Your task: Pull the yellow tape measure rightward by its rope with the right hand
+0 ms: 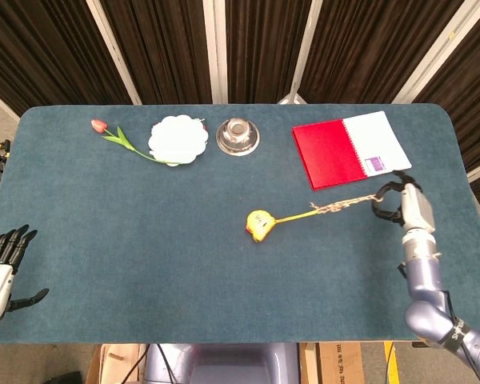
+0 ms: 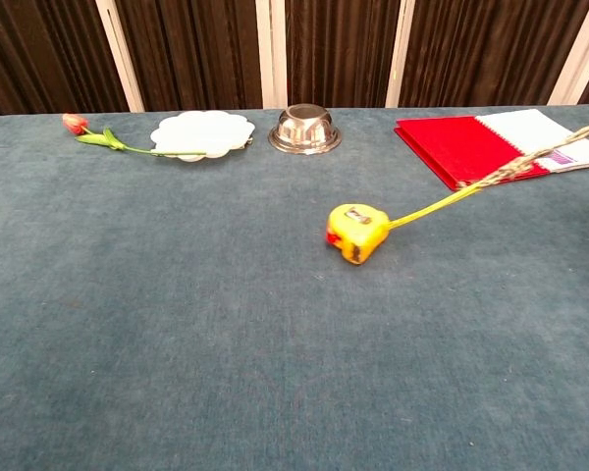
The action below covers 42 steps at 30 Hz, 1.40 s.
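The blue table point(image 1: 144, 264) carries the task's things right of its middle. Near the right edge, the right hand point(image 1: 402, 203) has its fingers curled on the end of the rope point(image 1: 336, 206), which runs taut to the yellow tape measure point(image 1: 259, 225) near the centre. The pull looks underway; next, draw steadily rightward without losing grip. The left hand point(image 1: 4, 264) hovers open at the near-left corner.

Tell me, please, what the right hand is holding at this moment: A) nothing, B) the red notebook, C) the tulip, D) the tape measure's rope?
D: the right hand grips the far end of the rope, which runs taut to the yellow tape measure.
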Each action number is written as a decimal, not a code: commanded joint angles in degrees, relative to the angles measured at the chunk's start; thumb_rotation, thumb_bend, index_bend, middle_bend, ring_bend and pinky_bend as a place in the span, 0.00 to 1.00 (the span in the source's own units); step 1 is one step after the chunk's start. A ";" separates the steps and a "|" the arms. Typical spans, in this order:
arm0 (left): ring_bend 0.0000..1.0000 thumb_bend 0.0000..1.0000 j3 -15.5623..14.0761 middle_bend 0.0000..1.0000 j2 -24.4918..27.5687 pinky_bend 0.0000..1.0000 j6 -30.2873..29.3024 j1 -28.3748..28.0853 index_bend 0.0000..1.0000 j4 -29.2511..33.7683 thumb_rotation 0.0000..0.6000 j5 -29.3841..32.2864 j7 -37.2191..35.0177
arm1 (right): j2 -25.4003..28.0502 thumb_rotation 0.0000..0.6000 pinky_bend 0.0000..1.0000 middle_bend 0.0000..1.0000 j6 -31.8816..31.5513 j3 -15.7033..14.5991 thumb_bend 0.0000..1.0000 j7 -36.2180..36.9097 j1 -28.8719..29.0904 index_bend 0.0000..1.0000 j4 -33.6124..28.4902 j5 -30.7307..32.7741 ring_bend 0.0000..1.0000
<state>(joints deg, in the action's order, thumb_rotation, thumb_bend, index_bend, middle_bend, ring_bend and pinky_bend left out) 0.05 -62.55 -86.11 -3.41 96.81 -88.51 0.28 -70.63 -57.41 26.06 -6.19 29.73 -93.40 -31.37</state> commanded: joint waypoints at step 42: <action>0.00 0.00 -0.20 0.00 0.08 0.00 -0.24 0.08 0.00 -0.04 1.00 -0.78 0.68 | 8.37 1.00 0.00 0.00 -1.94 -6.00 0.41 6.56 -8.11 0.00 0.40 -12.20 0.00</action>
<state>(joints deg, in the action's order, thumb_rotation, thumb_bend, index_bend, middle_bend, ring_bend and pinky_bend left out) -0.13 -62.48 -86.33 -3.32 96.77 -89.24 0.95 -62.73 -56.97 21.49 -1.35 23.66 -89.56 -39.68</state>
